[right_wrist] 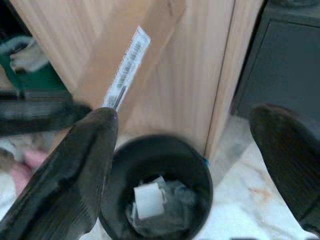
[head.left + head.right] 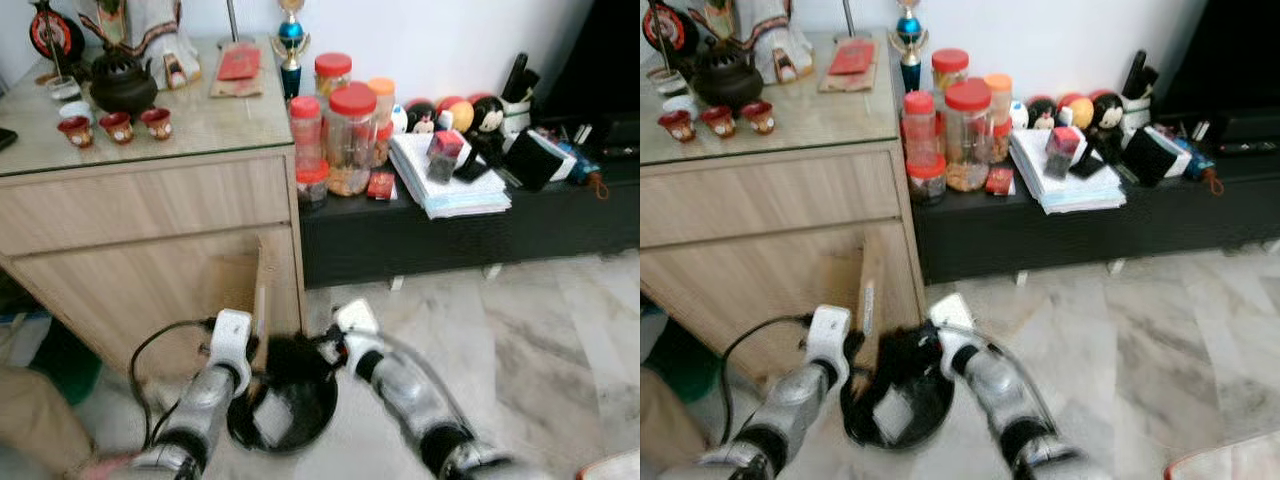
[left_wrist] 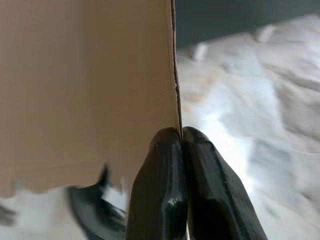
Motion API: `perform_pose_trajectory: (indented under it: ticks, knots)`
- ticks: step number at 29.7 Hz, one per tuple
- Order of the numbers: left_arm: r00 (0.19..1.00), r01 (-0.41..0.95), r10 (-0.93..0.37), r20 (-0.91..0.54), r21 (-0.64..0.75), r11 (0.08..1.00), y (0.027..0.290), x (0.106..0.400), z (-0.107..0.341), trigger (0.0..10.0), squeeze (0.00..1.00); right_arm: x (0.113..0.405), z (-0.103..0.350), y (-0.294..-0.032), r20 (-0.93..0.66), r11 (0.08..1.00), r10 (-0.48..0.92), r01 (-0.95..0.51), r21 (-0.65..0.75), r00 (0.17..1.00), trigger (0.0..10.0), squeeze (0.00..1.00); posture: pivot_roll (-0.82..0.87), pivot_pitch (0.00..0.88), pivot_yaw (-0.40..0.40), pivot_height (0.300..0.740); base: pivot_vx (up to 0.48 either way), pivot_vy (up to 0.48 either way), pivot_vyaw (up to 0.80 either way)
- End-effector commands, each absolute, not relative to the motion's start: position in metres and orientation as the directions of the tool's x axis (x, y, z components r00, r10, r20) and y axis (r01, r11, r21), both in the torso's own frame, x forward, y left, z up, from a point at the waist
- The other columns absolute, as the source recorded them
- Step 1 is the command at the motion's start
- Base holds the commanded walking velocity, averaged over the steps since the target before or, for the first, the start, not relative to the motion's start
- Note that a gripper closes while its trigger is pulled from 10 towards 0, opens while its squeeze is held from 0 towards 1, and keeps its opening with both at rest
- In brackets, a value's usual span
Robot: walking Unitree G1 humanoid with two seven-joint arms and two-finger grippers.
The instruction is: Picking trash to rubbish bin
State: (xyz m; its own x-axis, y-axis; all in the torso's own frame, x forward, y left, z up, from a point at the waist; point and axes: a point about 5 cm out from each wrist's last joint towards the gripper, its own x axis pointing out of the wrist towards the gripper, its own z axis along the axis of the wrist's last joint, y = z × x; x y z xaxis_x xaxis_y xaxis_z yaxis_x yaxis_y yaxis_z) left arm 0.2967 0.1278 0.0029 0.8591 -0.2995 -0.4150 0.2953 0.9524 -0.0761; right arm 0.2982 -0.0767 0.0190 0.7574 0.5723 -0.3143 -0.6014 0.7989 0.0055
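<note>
Flat cardboard piece [image 2: 258, 290] is pinched edge-on by left gripper [image 3: 181, 137], fingers clamped together, held above the black bin [image 1: 155, 192]. Right gripper [image 1: 185, 160] fingers spread wide, nothing held. Risk — cardboard is wider than the bin mouth, so it could catch on the rim or tip out beside the cabinet [image 2: 150, 220].

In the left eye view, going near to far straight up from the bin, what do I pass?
Black bin → cardboard sheet pinched by the left end effector → wooden cabinet → red-lidded jars → trophy.
</note>
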Motion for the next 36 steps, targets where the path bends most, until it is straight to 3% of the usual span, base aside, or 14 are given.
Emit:
perform_pose_trajectory:
  ticks: [1, 14, 25, 26, 27, 28, 36]
  knots:
    - [0.835, 0.300, -0.305, -0.459, -0.086, 0.950, 0.1329, 0.2898, -0.0052, 10.0, 0.00, 0.2940, 0.0177, -0.0639, -0.316, 0.772, 0.610, -0.635, 0.028, 0.727, 10.0, 0.00, 0.04, 0.069, -0.003, 0.740, 0.000, 0.000, 0.00]
    - [0.791, 0.335, -0.351, -0.501, -0.126, 0.934, 0.1263, 0.2831, -0.0126, 10.0, 0.00, 0.2910, 0.0178, -0.0566, -0.313, 0.736, 0.653, -0.675, 0.045, 0.690, 10.0, 0.00, 0.03, 0.070, -0.008, 0.740, 0.000, 0.000, 0.00]
    - [0.803, 0.321, -0.327, -0.499, -0.101, 0.942, 0.1304, 0.2857, -0.0106, 10.0, 0.00, 0.2900, 0.0170, -0.0571, -0.319, 0.726, 0.660, -0.687, 0.034, 0.680, 10.0, 0.00, 0.03, 0.072, -0.013, 0.740, 0.000, 0.000, 0.00]
    - [0.803, 0.320, -0.326, -0.498, -0.099, 0.942, 0.1305, 0.2858, -0.0105, 10.0, 0.03, 0.2901, 0.0171, -0.0572, -0.319, 0.725, 0.660, -0.688, 0.034, 0.680, 10.0, 0.00, 0.03, 0.072, -0.013, 0.740, 0.000, 0.000, 0.00]
    - [0.804, 0.320, -0.325, -0.498, -0.098, 0.942, 0.1305, 0.2859, -0.0104, 10.0, 0.31, 0.2901, 0.0171, -0.0573, -0.319, 0.725, 0.660, -0.688, 0.033, 0.680, 10.0, 0.00, 0.03, 0.072, -0.013, 0.740, 0.000, 0.000, 0.00]
    - [0.806, 0.321, -0.323, -0.496, -0.092, 0.943, 0.1308, 0.2860, -0.0102, 10.0, 1.00, 0.2901, 0.0171, -0.0572, -0.319, 0.725, 0.660, -0.688, 0.033, 0.680, 10.0, 0.00, 0.03, 0.072, -0.013, 0.740, 0.000, 0.000, 0.00]
    - [0.806, 0.322, -0.324, -0.495, -0.092, 0.942, 0.1317, 0.2860, -0.0101, 10.0, 1.00, 0.2896, 0.0165, -0.0571, -0.324, 0.723, 0.660, -0.690, 0.029, 0.678, 10.0, 0.00, 0.03, 0.072, -0.013, 0.740, 0.000, 0.000, 0.00]
